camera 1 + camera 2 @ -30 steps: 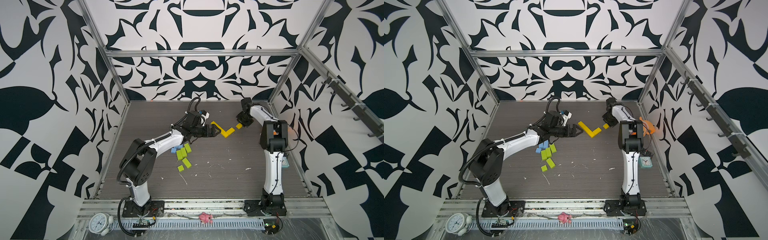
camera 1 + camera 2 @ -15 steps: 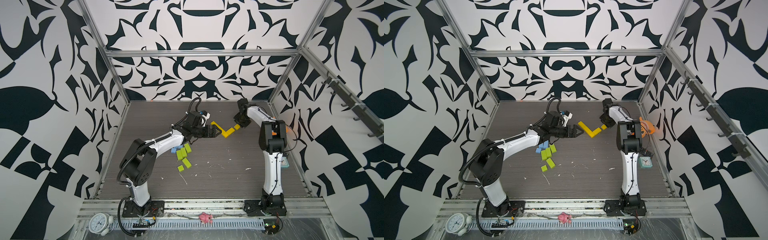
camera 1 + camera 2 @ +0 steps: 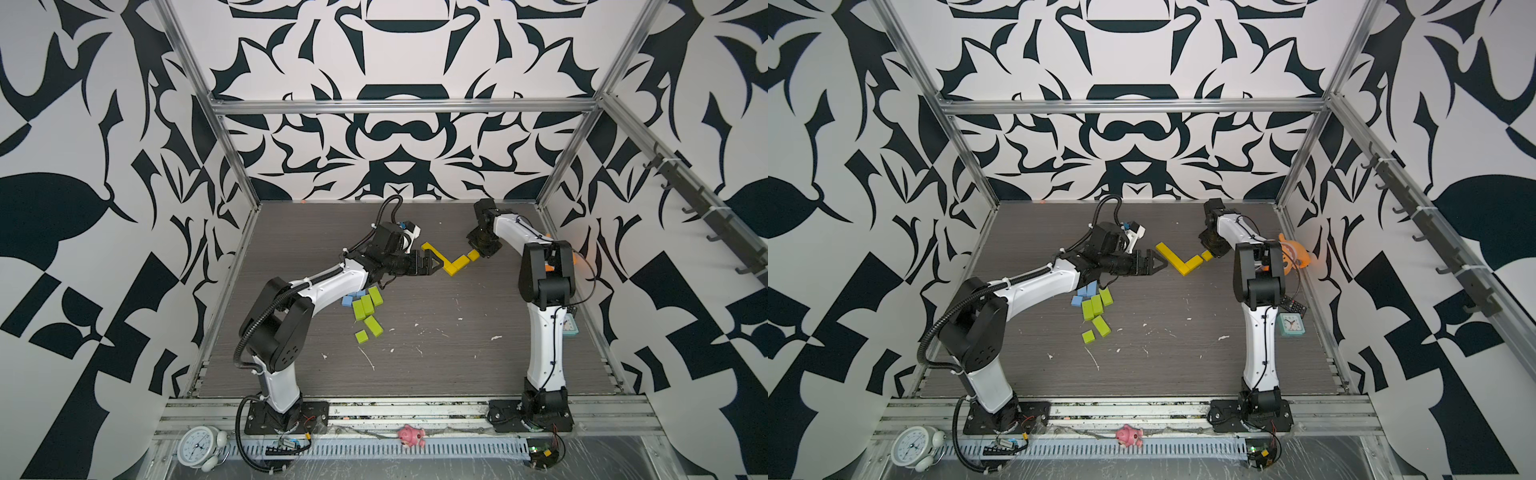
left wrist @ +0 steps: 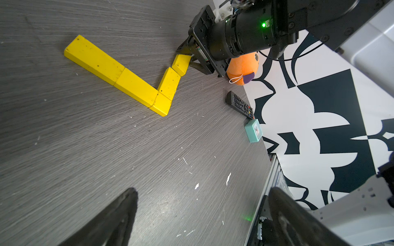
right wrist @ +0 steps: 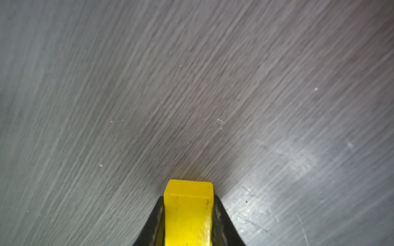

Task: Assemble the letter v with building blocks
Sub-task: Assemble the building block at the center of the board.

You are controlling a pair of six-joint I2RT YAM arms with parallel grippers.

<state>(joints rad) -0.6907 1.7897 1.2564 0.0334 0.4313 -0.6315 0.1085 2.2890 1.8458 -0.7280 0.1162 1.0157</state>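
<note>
Dark grey wood-grain worktop (image 3: pixel 436 374) lies inside a booth of black-and-white patterned walls. On it the right claw (image 3: pixel 482 249) grips a small yellow rectangular brick (image 5: pixel 188 213), its dark fingers (image 5: pixel 221 223) pressed to both sides, low at the surface. This brick sits at the tip of a short yellow brick (image 4: pixel 169 83), seemingly touching it. That one meets a small yellow corner brick (image 4: pixel 161 104), from which two long yellow bricks (image 4: pixel 93 58) run end to end, making a lopsided V. The left claw (image 3: pixel 432 264) hovers near the long arm, spread wide and empty. Beneath the left arm cluster lime green bricks (image 3: pixel 365 305) and light blue bricks (image 3: pixel 351 298). An orange plush toy (image 4: pixel 242 68), a black remote control (image 4: pixel 239 104) and a teal square clock (image 4: pixel 253 130) sit by the right wall.
</note>
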